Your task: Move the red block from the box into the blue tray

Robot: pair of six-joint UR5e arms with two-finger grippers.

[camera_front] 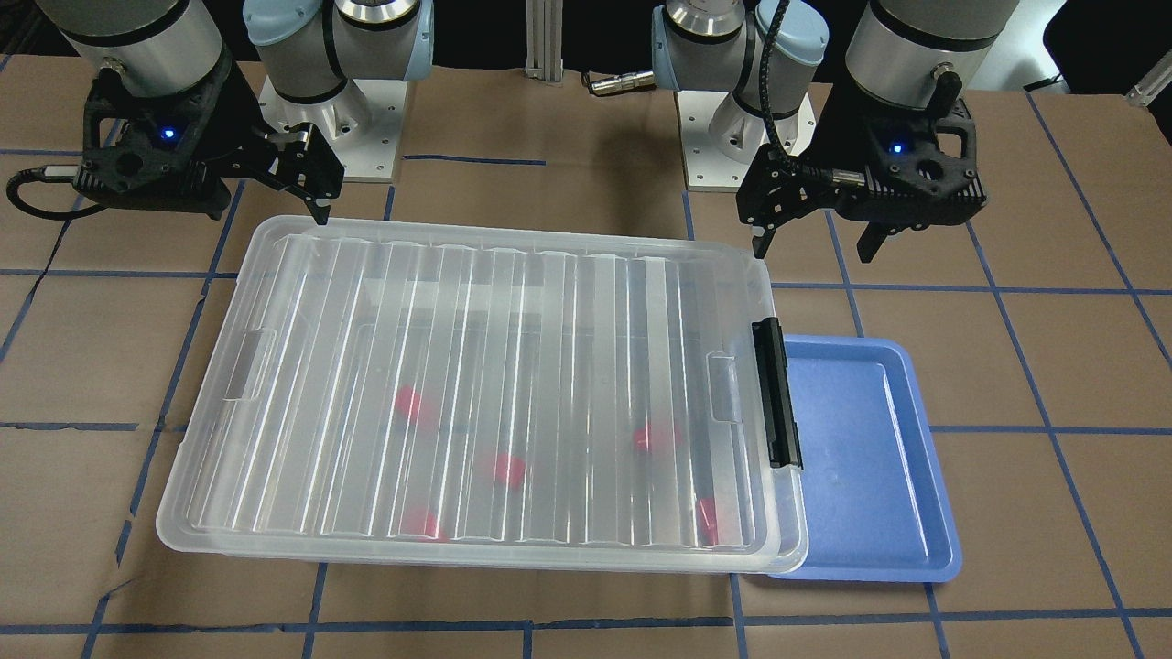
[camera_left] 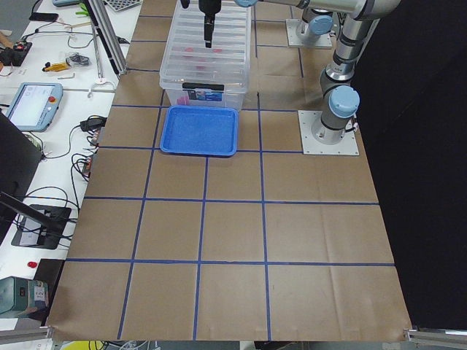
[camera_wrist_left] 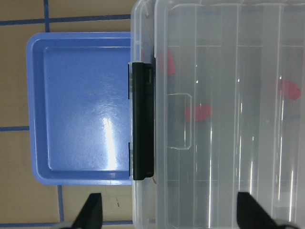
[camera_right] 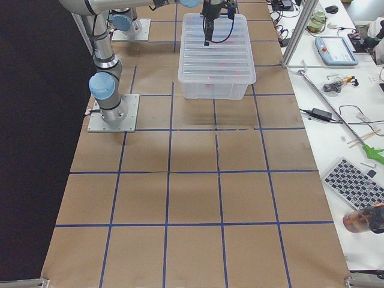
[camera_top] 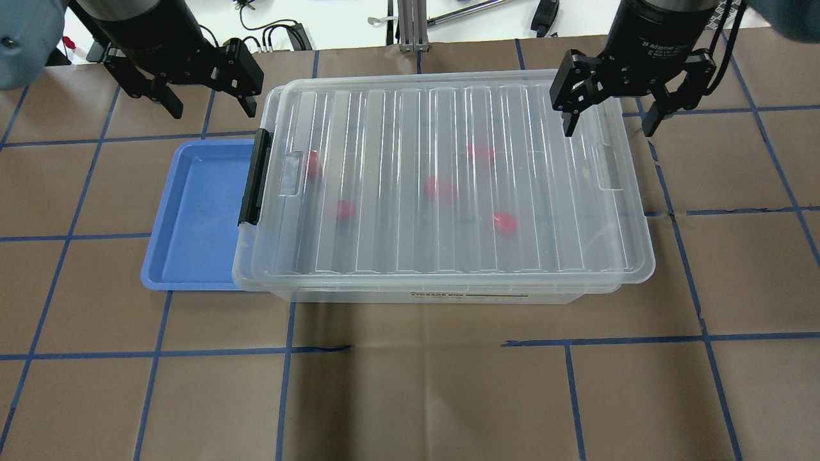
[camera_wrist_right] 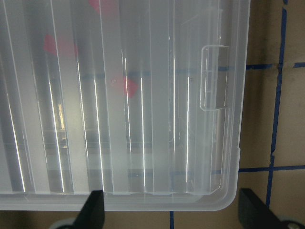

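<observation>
The box (camera_top: 448,179) is a clear bin with its ribbed lid on and a black clip latch (camera_top: 254,176) at the end by the blue tray (camera_top: 198,211). Several red blocks (camera_top: 441,189) lie inside and show blurred through the lid; they also show in the front view (camera_front: 508,469). The tray holds nothing and its edge tucks under the lid's rim. My left gripper (camera_top: 211,105) is open and empty, above the far corner at the latch end. My right gripper (camera_top: 608,125) is open and empty, above the far corner of the other end.
The table is brown paper with a blue tape grid. The two arm bases (camera_front: 330,128) (camera_front: 742,137) stand beyond the box on the robot's side. Benches with tools and cables (camera_left: 44,95) run along the table's far side.
</observation>
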